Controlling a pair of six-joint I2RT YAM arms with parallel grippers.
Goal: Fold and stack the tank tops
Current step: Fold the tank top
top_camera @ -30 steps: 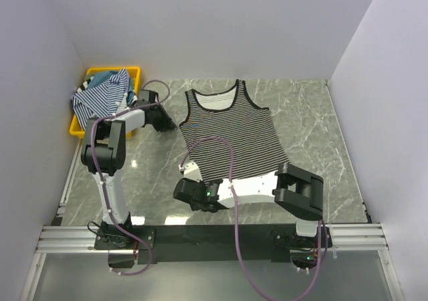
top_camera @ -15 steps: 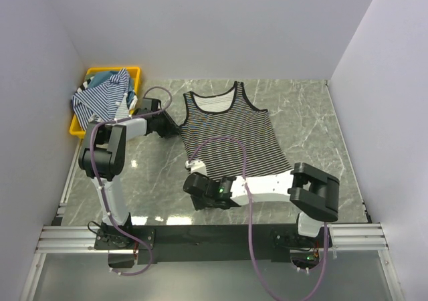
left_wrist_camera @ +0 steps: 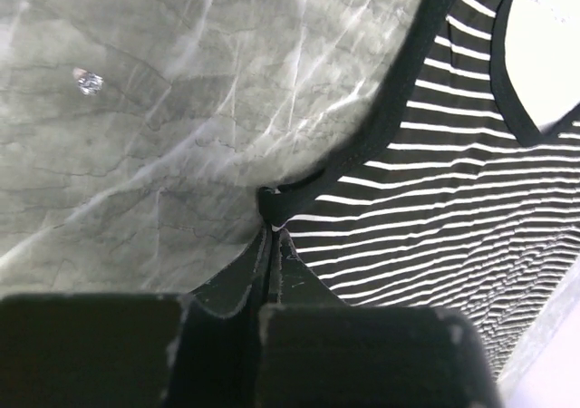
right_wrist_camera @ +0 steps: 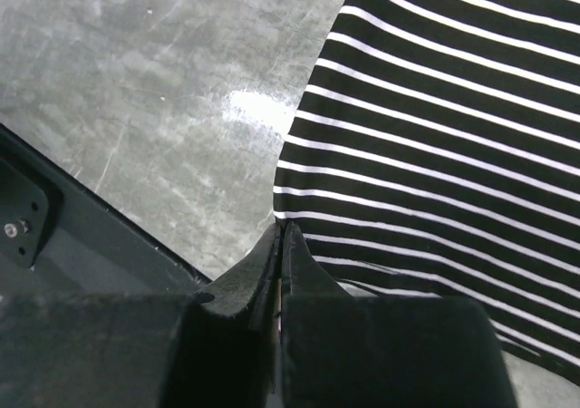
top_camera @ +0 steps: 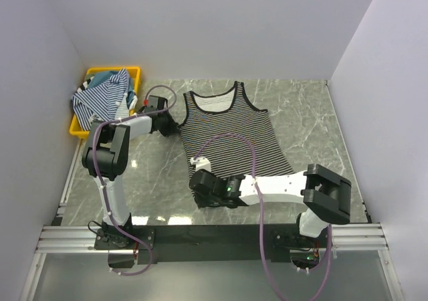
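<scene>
— Since it lies flat on the grey marbled bench (top_camera: 314,114), where do the jaws hold that black, thin-white-striped fabric tank top (top_camera: 231,130)?
— Left jaws pinch its left armhole binding and right jaws pinch its near-left hem corner. Probably soft, light, limp; bound edges grip best.

A lab test cell: bare white walls (top_camera: 200,20) box in a marbled table (top_camera: 157,177).

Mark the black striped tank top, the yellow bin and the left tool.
black striped tank top (top_camera: 231,137), top view, middle of its body
yellow bin (top_camera: 134,69), top view, far rim
left tool (left_wrist_camera: 272,234), left wrist view, between fingertips pinching armhole trim
</scene>
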